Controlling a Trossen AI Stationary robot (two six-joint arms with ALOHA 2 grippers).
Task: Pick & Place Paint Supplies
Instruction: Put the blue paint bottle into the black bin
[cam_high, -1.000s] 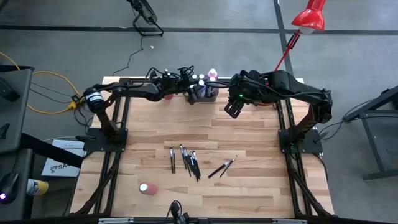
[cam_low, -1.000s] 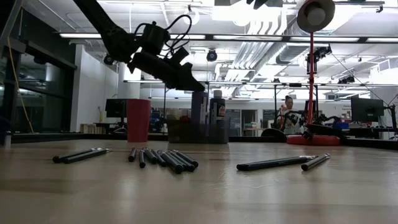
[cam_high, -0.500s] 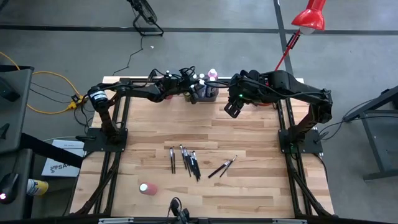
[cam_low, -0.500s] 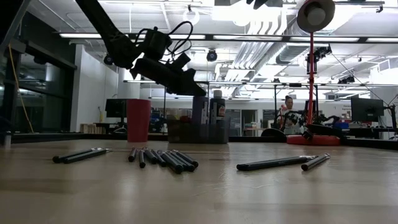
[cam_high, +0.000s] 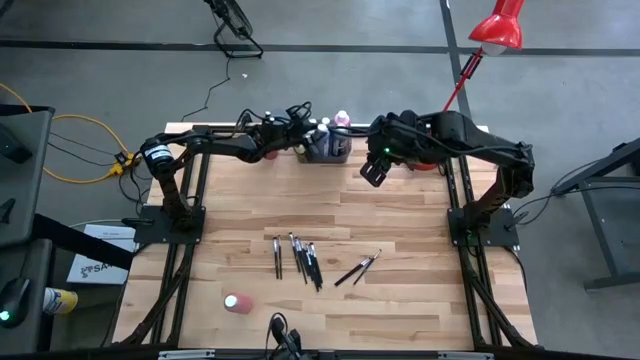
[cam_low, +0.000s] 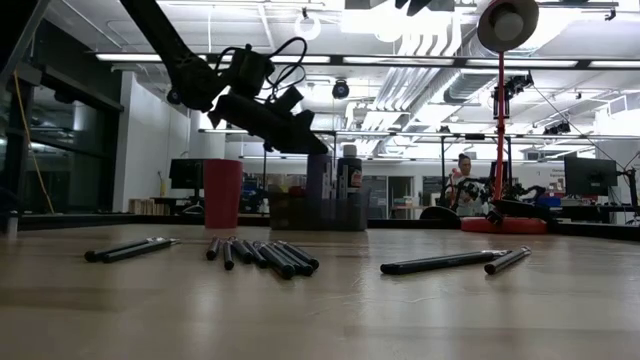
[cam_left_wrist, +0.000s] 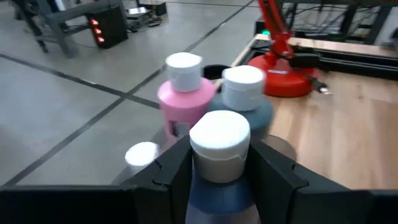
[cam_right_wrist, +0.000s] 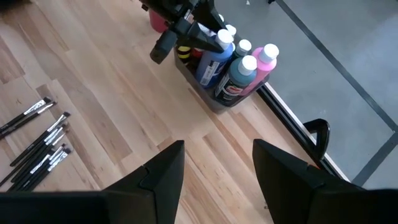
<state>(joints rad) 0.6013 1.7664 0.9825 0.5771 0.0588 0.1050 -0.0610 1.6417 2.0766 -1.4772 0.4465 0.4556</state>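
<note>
While high view hides grip, left wrist view shows left gripper (cam_left_wrist: 219, 171) fingers opening around blue bottle's cap in grey tray (cam_right_wrist: 214, 102) at table's far edge. Right gripper (cam_right_wrist: 217, 165) spread, hovering nearby. Paintbrushes (cam_high: 300, 257) lie mid-table on wood table (cam_high: 400, 210); red lamp (cam_low: 500, 120) beyond.

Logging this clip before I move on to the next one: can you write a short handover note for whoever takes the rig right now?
Left gripper: over the grey rectangular tray at the table's far edge, jaws on either side of a blue paint bottle's pale cap; contact unclear.
Right gripper: open, empty, hovering above the wooden table near the tray.
Done: several bottles stand in the tray, including a pink bottle and a grey-green bottle.
Left: thin dark-handled paintbrushes lie loose mid-table, two more to their right, and one pink bottle lies near the front edge.
</note>
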